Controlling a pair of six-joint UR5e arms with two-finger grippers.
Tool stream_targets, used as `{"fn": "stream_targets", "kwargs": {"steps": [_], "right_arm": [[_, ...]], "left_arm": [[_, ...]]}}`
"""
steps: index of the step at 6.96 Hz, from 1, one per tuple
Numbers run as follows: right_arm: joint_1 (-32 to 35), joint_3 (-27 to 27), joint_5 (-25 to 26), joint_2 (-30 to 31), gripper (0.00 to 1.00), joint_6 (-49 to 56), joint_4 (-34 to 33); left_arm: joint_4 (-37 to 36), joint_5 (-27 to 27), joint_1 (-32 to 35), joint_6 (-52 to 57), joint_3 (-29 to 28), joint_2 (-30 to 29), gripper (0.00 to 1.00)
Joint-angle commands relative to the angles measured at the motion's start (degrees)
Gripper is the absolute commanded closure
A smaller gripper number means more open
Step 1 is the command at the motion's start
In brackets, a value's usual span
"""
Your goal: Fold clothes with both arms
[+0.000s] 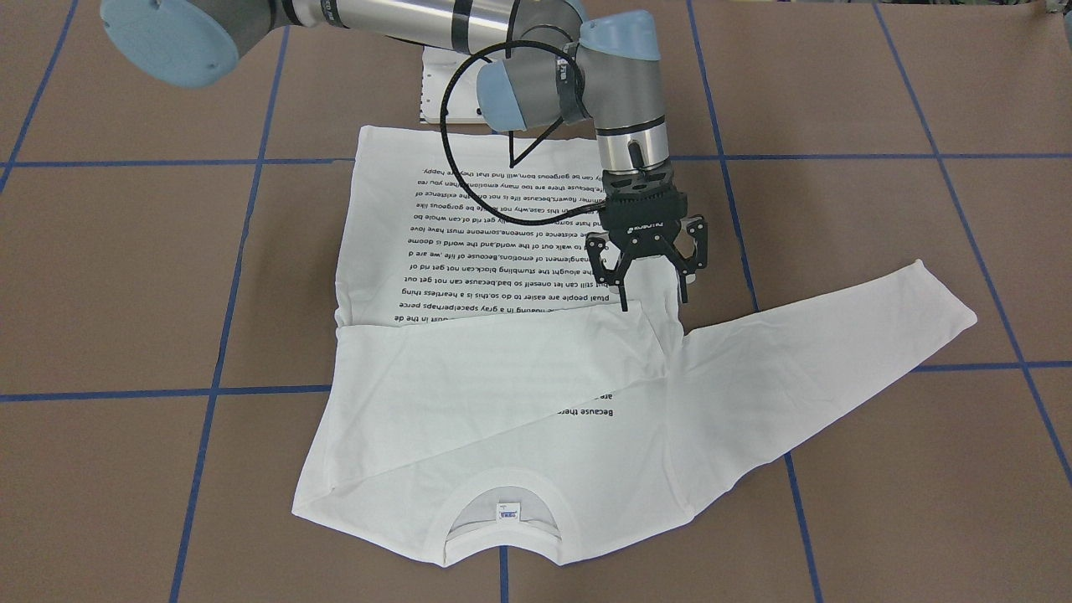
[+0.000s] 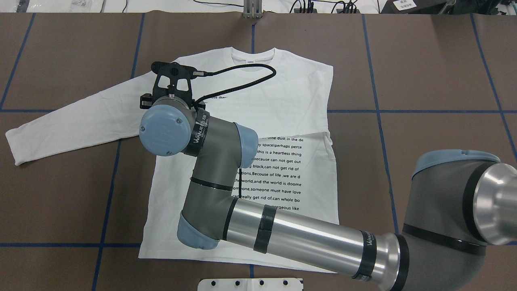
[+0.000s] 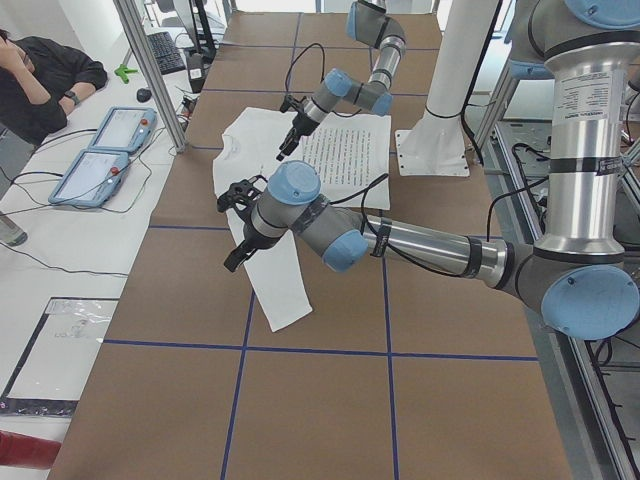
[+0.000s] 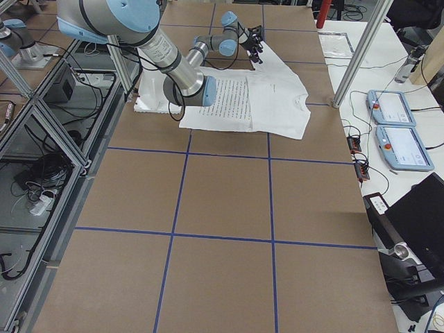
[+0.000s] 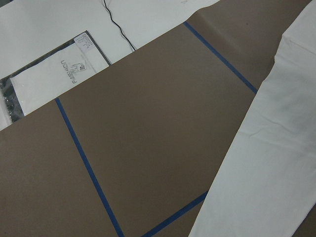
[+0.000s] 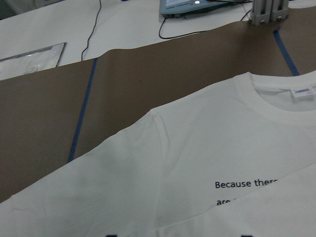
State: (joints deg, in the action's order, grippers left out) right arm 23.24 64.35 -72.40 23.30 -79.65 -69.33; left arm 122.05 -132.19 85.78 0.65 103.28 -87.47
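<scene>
The white long-sleeved T-shirt (image 1: 502,402) lies flat, text up, with its collar (image 1: 502,494) toward the operators. The sleeve on my right side is folded in over the chest. The other sleeve (image 1: 837,352) stretches out to my left and also shows in the overhead view (image 2: 72,121) and the left wrist view (image 5: 266,163). My right gripper (image 1: 654,300) has reached across and hangs open and empty just above the fold edge by the outstretched sleeve's armpit. My left gripper (image 3: 235,225) shows only in the left view, raised over the sleeve. I cannot tell whether it is open or shut.
The white pedestal base (image 1: 435,92) stands at the table edge behind the shirt's hem. My right forearm (image 2: 282,230) crosses low over the hem. The brown table (image 1: 126,276) has blue tape lines. Two tablets (image 3: 100,150) and an operator (image 3: 40,80) are beyond the far edge.
</scene>
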Motion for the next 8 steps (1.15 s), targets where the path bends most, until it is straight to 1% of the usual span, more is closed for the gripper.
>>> {"fn": "stream_targets", "kwargs": {"steps": [1, 2, 3, 4, 5, 6, 7, 8], "right_arm": [[8.5, 2.2, -13.6, 1.6, 0.0, 1.3, -13.1], [12.4, 8.5, -21.0, 6.8, 0.0, 8.5, -14.2], [15.6, 17.1, -23.6, 13.7, 0.0, 15.3, -16.3], [19.5, 24.6, -29.3, 20.1, 0.0, 21.5, -18.4], [24.1, 32.6, -35.8, 28.0, 0.0, 28.6, -18.6], [26.7, 38.1, -39.8, 34.0, 0.0, 33.6, -18.2], [27.1, 40.6, -39.8, 37.0, 0.0, 33.8, -17.9], [27.0, 40.7, -39.6, 37.3, 0.0, 33.3, -17.9]], "left_arm": [[5.1, 0.0, 0.0, 0.0, -2.3, -0.1, 0.0], [10.7, 0.0, -0.3, -1.3, -2.8, 1.9, 0.0], [12.8, 0.1, -2.6, -3.4, -5.2, 2.3, 0.0], [14.7, 0.6, -5.5, -7.7, -6.6, 2.4, 0.0], [20.2, 0.7, -7.6, -14.5, -8.9, 3.3, 0.0], [29.8, 4.5, -10.5, -21.2, -12.3, 5.0, 0.0], [35.9, 10.0, -15.4, -27.2, -14.5, 6.8, 0.0], [37.1, 14.0, -18.9, -27.9, -16.2, 7.5, 0.0]]}}
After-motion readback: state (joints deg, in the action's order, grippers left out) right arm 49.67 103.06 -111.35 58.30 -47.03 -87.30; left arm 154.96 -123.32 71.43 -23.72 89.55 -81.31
